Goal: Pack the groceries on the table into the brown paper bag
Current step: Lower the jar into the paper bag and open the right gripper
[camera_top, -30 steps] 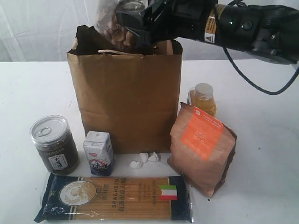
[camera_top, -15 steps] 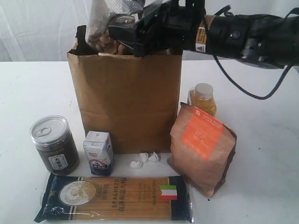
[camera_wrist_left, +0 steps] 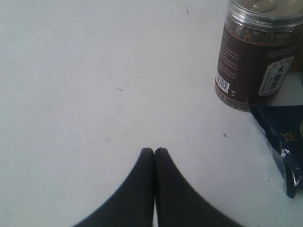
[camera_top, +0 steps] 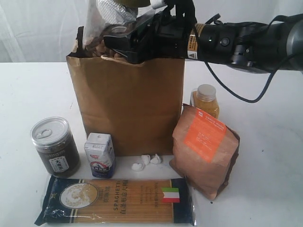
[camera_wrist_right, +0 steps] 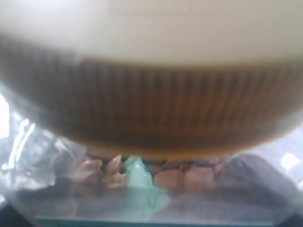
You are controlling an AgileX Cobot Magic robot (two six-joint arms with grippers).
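Note:
My right gripper reaches in from the right and is shut on the big gold-lidded jar, a clear jar of nuts held tilted over the open mouth of the brown paper bag. In the right wrist view its ribbed gold lid fills the frame. In front of the bag stand the dark jar, the small carton and the flat spaghetti pack. The orange-labelled pouch and the yellow bottle are at its right. My left gripper hovers shut over bare table near the dark jar.
Three small white lumps lie at the foot of the bag. The white table runs wide to the right of the pouch and to the left of the dark jar. A corner of the spaghetti pack shows in the left wrist view.
My right arm has carried the jar leftward across the bag's mouth, and the jar now sits a little lower and more tilted. The left gripper has not moved.

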